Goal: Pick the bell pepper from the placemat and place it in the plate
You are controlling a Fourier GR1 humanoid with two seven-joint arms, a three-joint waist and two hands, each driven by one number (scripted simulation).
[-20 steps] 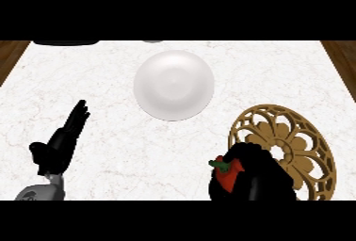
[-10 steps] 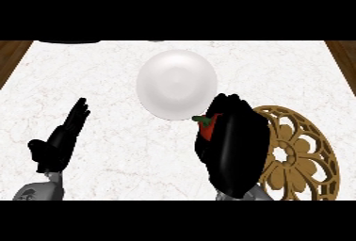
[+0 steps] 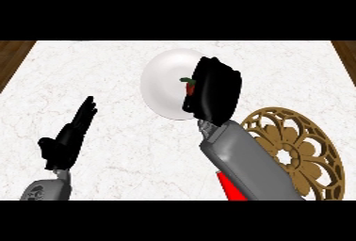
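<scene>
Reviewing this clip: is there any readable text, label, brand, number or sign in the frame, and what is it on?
None: no words, numbers, labels or signs can be read.
The plate is plain white.
The placemat shows only a cut-out flower pattern.
The counter shows only marble veining.
The right hand, curled round the bell pepper, and the left hand carry no markings.

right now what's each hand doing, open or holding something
Left hand: open, fingers straight, resting at the view's left, holding nothing.
Right hand: shut on the bell pepper, over the white plate.
</scene>
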